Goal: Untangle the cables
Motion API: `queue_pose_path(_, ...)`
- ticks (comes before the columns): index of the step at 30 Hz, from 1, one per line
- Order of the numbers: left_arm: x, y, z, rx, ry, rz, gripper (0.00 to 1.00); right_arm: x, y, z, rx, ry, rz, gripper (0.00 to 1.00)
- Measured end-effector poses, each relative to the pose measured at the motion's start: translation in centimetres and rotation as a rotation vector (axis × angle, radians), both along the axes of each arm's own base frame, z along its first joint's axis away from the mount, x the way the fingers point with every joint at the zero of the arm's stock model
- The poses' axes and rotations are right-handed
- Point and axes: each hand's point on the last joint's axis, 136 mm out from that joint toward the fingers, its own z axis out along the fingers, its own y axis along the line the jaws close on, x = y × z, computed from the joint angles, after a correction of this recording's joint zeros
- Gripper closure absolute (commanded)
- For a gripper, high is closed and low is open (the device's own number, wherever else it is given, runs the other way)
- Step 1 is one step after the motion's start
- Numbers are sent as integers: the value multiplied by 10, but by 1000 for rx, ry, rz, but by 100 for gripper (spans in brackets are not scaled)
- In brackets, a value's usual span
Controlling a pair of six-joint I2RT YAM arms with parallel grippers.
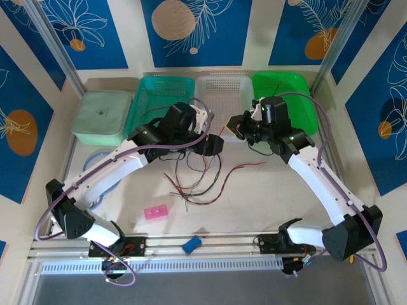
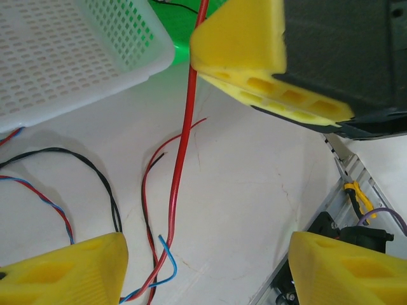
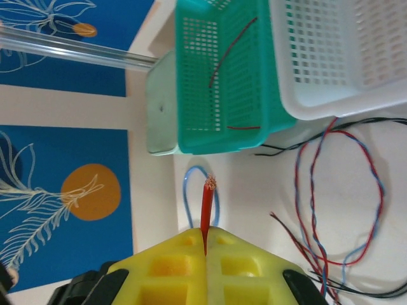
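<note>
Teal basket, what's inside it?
Inside the teal basket lies a thin red wire, with another short red piece near its wall. The mesh walls hide part of its floor, so more could be there.

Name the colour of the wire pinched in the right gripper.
Red; the wire shows best in the right wrist view.

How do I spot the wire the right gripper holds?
In front of the white back-row basket, the right gripper is shut on a red wire. It is plain red, thicker and lifted, unlike the thin twisted pairs looped on the table.
</note>
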Motion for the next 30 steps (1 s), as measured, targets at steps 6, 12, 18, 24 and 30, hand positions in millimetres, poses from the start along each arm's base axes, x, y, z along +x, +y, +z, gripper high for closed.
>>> queue_pose_path(6,5,-5,6,-2,-21,-7,40,-3,7,10,32,-13,34,100)
queue_pose_path(12,12,-5,10,10,-37,16,46,-7,11,21,54,-30,62,100)
queue_pose_path(18,16,-8,5,26,-26,23,84,-9,14,23,64,-29,82,100)
queue_pose_path(24,19,-7,9,35,-33,35,100,-10,15,30,69,-48,92,66)
queue_pose_path(30,20,-6,22,21,-44,50,100,-15,14,53,50,-200,158,44)
